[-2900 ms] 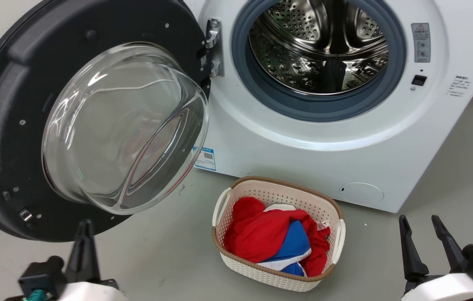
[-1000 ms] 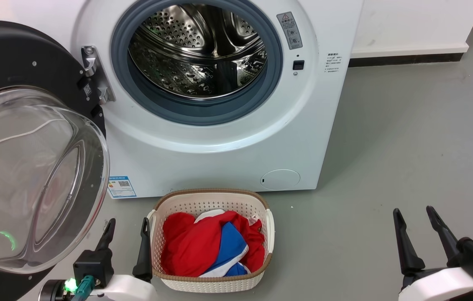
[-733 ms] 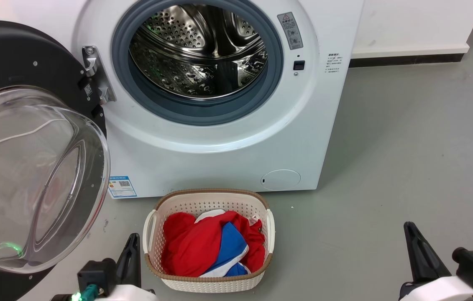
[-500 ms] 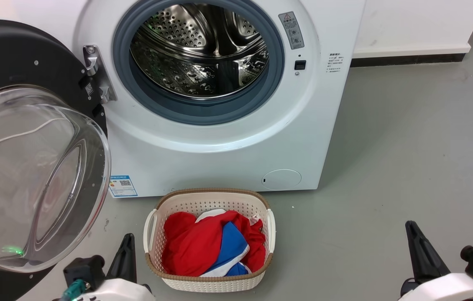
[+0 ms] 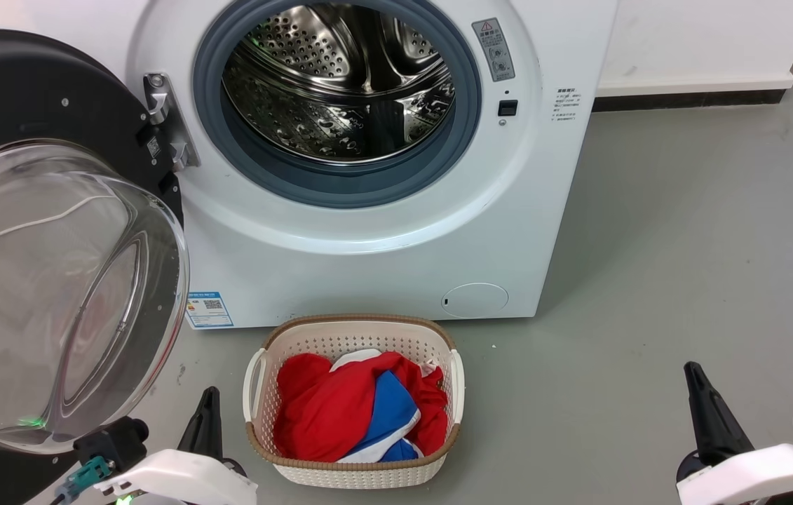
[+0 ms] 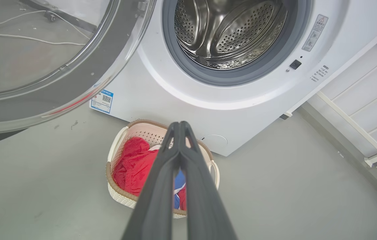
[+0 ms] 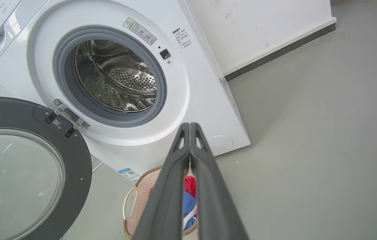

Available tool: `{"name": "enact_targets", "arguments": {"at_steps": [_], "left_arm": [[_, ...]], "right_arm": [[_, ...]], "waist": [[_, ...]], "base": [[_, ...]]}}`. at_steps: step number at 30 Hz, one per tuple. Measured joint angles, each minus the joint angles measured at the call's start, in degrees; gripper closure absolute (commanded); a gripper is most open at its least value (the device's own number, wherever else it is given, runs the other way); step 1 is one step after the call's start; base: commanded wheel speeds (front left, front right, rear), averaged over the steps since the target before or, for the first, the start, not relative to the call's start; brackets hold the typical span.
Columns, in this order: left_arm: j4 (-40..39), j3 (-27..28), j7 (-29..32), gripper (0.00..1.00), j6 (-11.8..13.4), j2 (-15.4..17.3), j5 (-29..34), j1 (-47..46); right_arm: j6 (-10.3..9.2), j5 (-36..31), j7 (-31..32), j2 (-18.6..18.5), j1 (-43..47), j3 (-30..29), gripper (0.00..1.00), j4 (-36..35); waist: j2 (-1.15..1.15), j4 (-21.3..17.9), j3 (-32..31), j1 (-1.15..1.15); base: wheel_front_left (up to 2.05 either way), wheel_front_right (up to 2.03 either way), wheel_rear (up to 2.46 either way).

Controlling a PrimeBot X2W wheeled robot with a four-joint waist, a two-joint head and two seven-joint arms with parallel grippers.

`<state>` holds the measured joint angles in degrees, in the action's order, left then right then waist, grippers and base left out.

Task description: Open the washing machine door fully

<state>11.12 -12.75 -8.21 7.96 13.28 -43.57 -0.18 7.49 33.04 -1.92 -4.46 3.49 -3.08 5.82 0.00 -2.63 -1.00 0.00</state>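
Observation:
The washing machine door (image 5: 31, 91) is swung wide to the left on its metal hinge (image 5: 165, 119), with its clear glass bowl (image 5: 52, 294) bulging toward me. It also shows as a dark rim (image 7: 78, 173) and up close (image 6: 75, 90). My left gripper (image 5: 208, 410) sits low, just right of the bowl's lower edge and apart from it. Seen from its wrist, the left gripper (image 6: 180, 124) has its fingers pressed together on nothing. My right gripper (image 5: 696, 389) hangs at the lower right over bare floor. The right gripper (image 7: 189, 125) is shut and empty.
A cream basket (image 5: 256, 379) of red and blue clothes stands on the floor before the machine, between my arms. The steel drum mouth (image 5: 340, 84) is uncovered. A small white flap (image 5: 475, 299) sits low on the front. A white cable (image 6: 25, 36) lies behind the door.
The camera swung right since the earliest frame. Both grippers, open a second ago, have shut. The door has kept its angle.

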Motion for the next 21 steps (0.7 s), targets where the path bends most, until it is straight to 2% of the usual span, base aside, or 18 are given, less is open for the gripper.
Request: {"name": "enact_targets", "arguments": {"at_steps": [21], "left_arm": [[0.79,5.35,4.03,1.0,-4.58,-2.88,-15.07,-1.55]], "right_arm": [[0.0,17.79,2.49,0.49,-2.92,-1.03,1.0,2.45]], "waist": [[0.0,0.57,0.25,0.0]], "base": [[0.0,0.0,0.0]]}}
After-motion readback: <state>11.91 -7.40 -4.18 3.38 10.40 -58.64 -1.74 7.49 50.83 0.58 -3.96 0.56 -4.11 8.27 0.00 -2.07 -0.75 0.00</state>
